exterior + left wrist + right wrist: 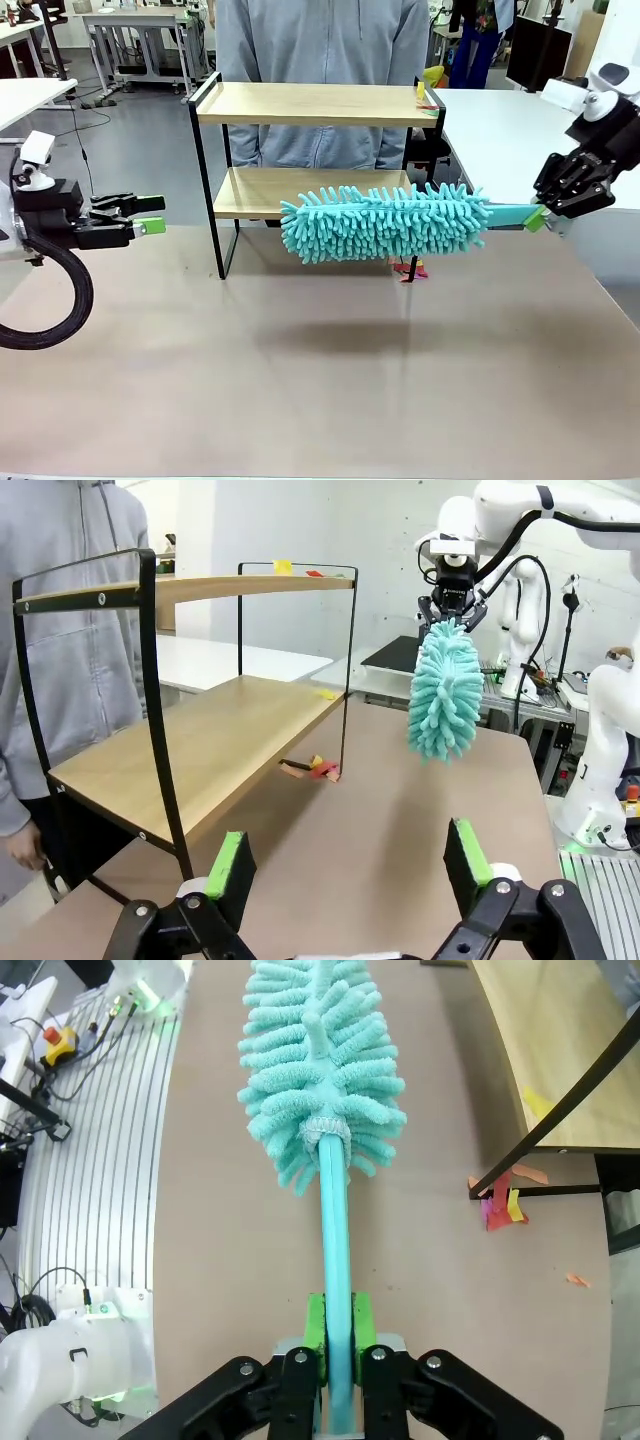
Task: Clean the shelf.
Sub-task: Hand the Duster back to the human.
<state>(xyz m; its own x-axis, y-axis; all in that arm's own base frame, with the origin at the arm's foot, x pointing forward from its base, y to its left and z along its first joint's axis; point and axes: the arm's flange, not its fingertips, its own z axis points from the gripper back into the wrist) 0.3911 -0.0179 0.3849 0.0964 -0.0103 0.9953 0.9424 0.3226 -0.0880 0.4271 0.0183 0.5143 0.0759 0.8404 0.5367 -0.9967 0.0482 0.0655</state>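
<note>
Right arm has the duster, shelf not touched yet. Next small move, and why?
Probably carry the right hand away from the robot, toward the shelf, until the teal duster lies on the lower board. The duster is clamped by its handle and hangs above the table, in front of that board. Paper scraps sit on the top board's right end.

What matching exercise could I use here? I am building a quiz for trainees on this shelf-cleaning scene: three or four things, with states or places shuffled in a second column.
Things:
1. left pincer
2. right pincer
3. duster
4. shelf
5. paper scraps

States or places:
A. on the tabletop by the shelf's foot
B. held level above the table, in front of the lower board
C. open, holding nothing
D. standing at the table's far side, in front of the person
E. shut on a turquoise handle

Pairs: 1-C, 2-E, 3-B, 4-D, 5-A
</note>
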